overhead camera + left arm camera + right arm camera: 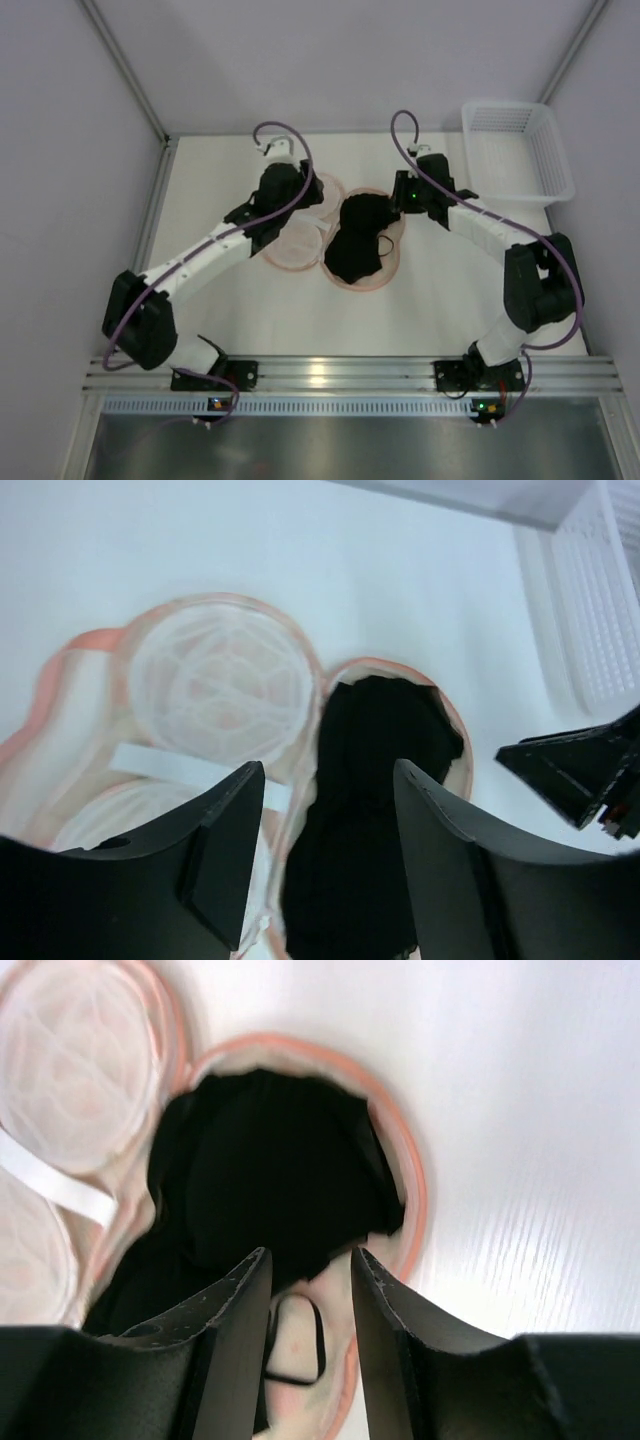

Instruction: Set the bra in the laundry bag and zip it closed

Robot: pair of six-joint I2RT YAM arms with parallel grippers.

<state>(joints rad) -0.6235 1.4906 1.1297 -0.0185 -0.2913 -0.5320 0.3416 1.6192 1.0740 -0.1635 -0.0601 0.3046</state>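
The laundry bag (pixel 300 245) lies unzipped and spread flat on the table, its pink rim showing. Its left side shows two pale round halves (pixel 215 675) crossed by a white strap (pixel 150 765). The black bra (pixel 358 245) lies bunched in the right side; it also shows in the left wrist view (pixel 370 780) and the right wrist view (pixel 260 1180). My left gripper (pixel 312 207) (pixel 325 860) is open and empty above the bag's middle. My right gripper (pixel 396 200) (pixel 310 1300) is open and empty above the bag's right rim (pixel 410 1190), a thin black bra strap loop (pixel 318 1340) below its fingers.
A white plastic mesh basket (pixel 515 150) stands at the back right and shows in the left wrist view (pixel 600 610). The right gripper's tip (pixel 580 765) shows at the right of the left wrist view. White walls enclose the table on both sides and at the back.
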